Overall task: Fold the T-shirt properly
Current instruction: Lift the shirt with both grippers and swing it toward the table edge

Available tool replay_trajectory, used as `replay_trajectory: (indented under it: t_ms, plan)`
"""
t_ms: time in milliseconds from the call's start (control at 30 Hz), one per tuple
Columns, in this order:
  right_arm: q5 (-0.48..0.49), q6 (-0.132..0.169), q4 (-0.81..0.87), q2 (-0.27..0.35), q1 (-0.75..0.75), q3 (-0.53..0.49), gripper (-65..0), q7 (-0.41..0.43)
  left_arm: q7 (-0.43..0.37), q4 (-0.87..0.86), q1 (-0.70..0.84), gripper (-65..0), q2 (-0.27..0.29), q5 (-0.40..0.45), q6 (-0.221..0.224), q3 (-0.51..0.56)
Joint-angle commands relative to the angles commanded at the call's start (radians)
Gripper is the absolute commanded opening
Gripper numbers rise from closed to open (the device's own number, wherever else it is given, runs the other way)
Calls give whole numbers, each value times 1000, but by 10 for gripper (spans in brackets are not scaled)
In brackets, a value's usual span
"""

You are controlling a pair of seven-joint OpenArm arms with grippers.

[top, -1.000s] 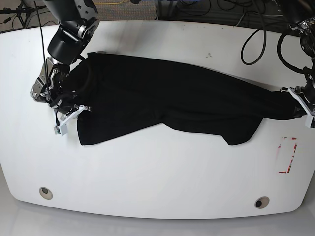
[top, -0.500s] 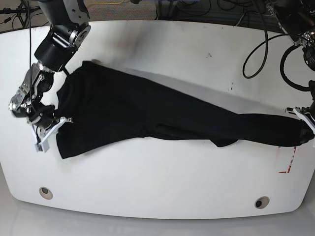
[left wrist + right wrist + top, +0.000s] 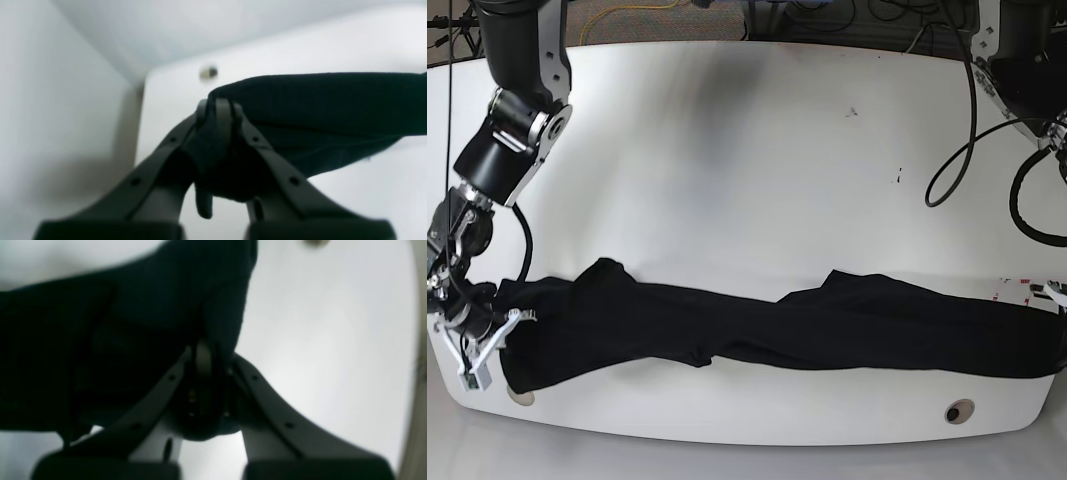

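The black T-shirt point(image 3: 767, 325) is stretched into a long narrow band across the near part of the white table point(image 3: 747, 150). No print shows. My right gripper point(image 3: 489, 340) is at the base view's left, shut on the T-shirt's left end point(image 3: 213, 316). My left gripper point(image 3: 1061, 335) is at the far right edge, shut on the T-shirt's other end point(image 3: 220, 120). In both wrist views, cloth is pinched between the dark fingers point(image 3: 200, 115) point(image 3: 201, 356). The shirt sags slightly at the middle and lies near the table's front edge.
Two round holes sit near the table's front edge, one point(image 3: 959, 411) at the right and one partly under the cloth point(image 3: 519, 397) at the left. A red marking point(image 3: 1025, 285) shows at the right. Cables lie beyond the far edge.
Both grippers have pulled the T-shirt toward the table's front edge and farther apart. The cloth has gone from a slanted, wider shape to a long taut band.
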Motion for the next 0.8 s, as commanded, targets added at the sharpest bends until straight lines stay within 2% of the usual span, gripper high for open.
replay_trajectory:
  t_ms: [167,467,800]
  plan:
    - [0,0,3,11,120,-14,-650,-55,-2,-23,-97,-650,-2,0,46,43]
    - [0,0,0,26,210,-17,-650,-71,-3,-115,-193,-650,2,-2,52,57]
    - [-8,0,5,29,302,-75,-650,-72,-5,-186,-284,-650,-3,-2,54,60]
